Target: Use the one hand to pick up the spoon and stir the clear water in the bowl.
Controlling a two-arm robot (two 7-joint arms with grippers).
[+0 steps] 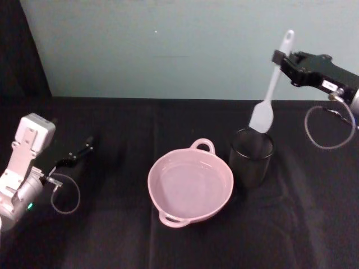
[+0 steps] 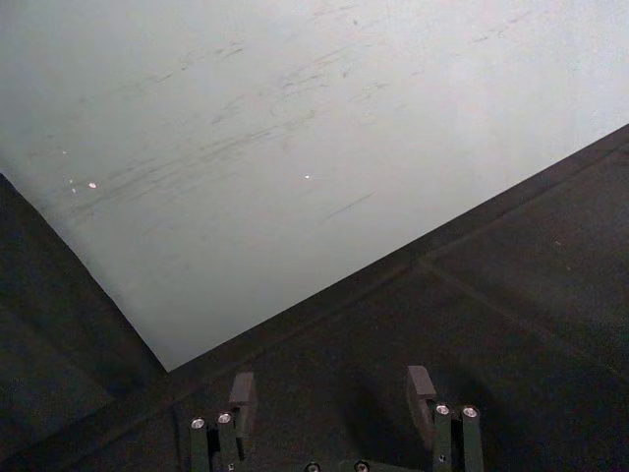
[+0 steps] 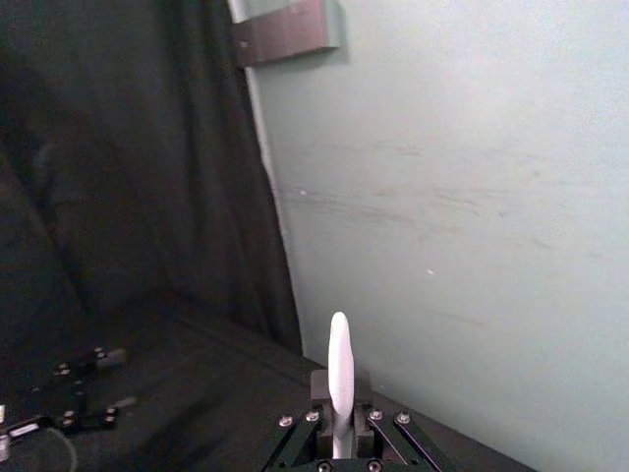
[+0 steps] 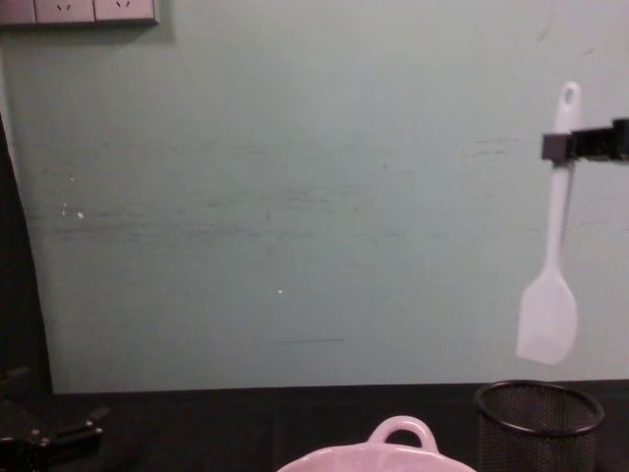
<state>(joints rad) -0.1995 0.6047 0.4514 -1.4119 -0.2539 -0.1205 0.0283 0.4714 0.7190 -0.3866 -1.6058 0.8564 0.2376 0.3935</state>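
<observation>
- Grip of the right gripper [image 1: 279,58] closed on the spoon [image 1: 270,89], high on the slim handle, just under the oval hole at its tip.
- Seen from the right wrist, handle end standing up between the closed jaws, nothing else held.
- Long axis of the spoon near upright, slightly tilted, wide head hanging down, well below the pinch.
- Head of the spoon in the air, above the black mesh cup [image 1: 251,159]. From the chest, clear of the cup's rim and touching nothing.
- Pink bowl [image 1: 150,185] on the black table [image 1: 112,235], just beside the cup, on the robot's left of it and a little nearer the body. Clear water inside, undisturbed by the look of it.
- Bowl therefore left of and below the spoon's head. Likely next: carry sideways to the left, then straight down, keeping the head clear of the cup's rim.
- Right arm plainly the nearer and the one at work.
- Left gripper [image 1: 76,156] low at the table's far left, well apart from the bowl, jaws open and empty, idle.
</observation>
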